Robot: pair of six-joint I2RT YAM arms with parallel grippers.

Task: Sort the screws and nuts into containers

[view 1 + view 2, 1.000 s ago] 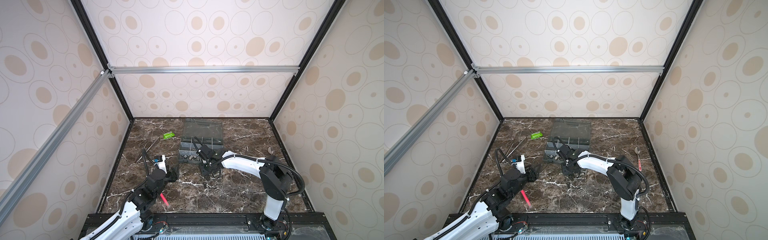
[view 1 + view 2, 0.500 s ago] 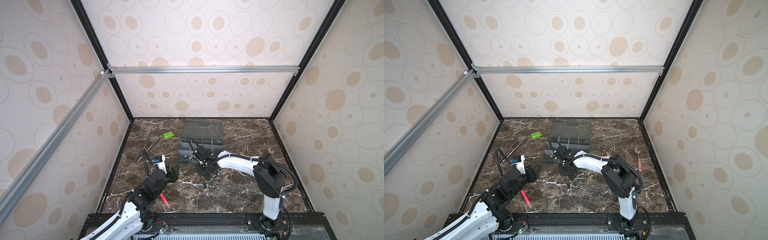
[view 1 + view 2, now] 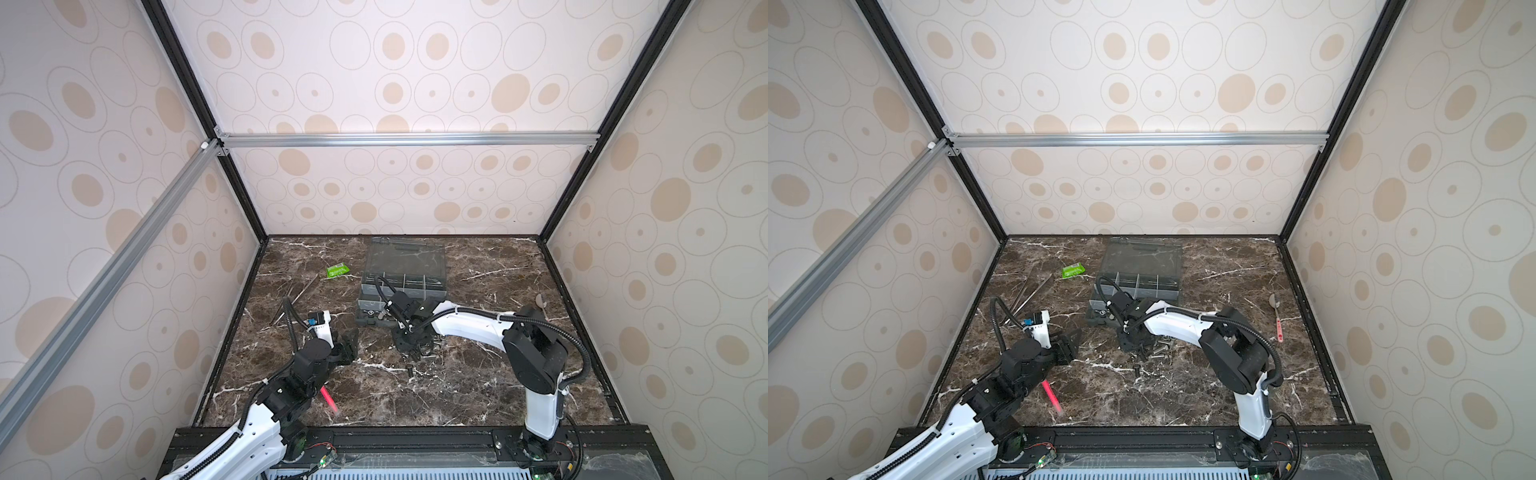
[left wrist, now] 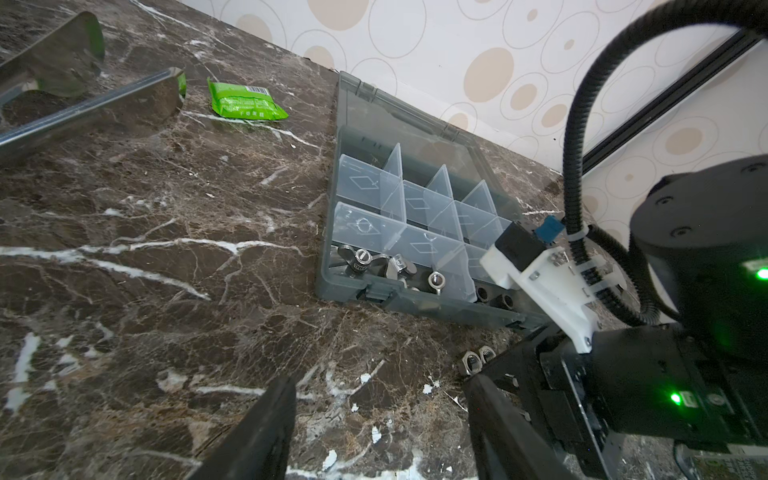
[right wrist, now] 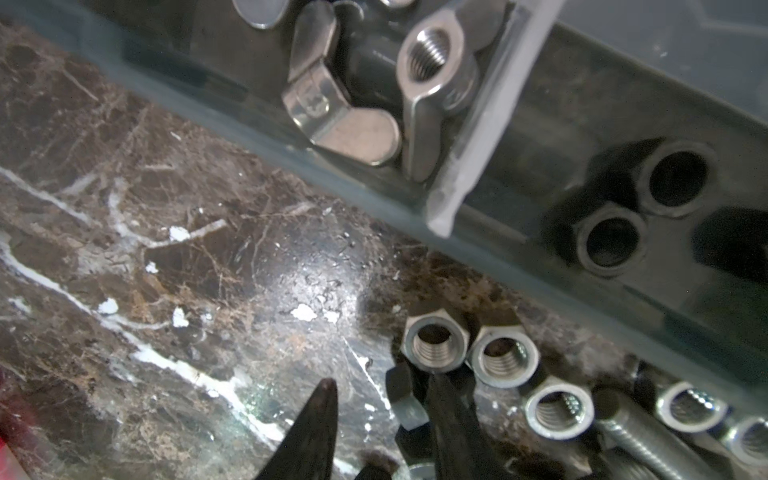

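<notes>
Two tools in play. My right tool [image 5: 380, 380] hangs low over the loose pile on the surface [image 3: 457, 382], just in front of the containers [image 4: 374, 226], jaws narrow but not closed, a black nut [image 5: 405, 401] against one finger. I'd centre on that nut, keeping off the silver nuts [image 5: 436, 343] just beside it, then close. My left tool [image 4: 380, 380] stands wide and empty. The box wall [image 5: 374, 195] is near and the nuts [image 5: 640, 434] crowd the pile. The tweezers [image 3: 305, 289], green packet [image 3: 336, 271] and pink pen [image 3: 328, 399] lie well clear.
</notes>
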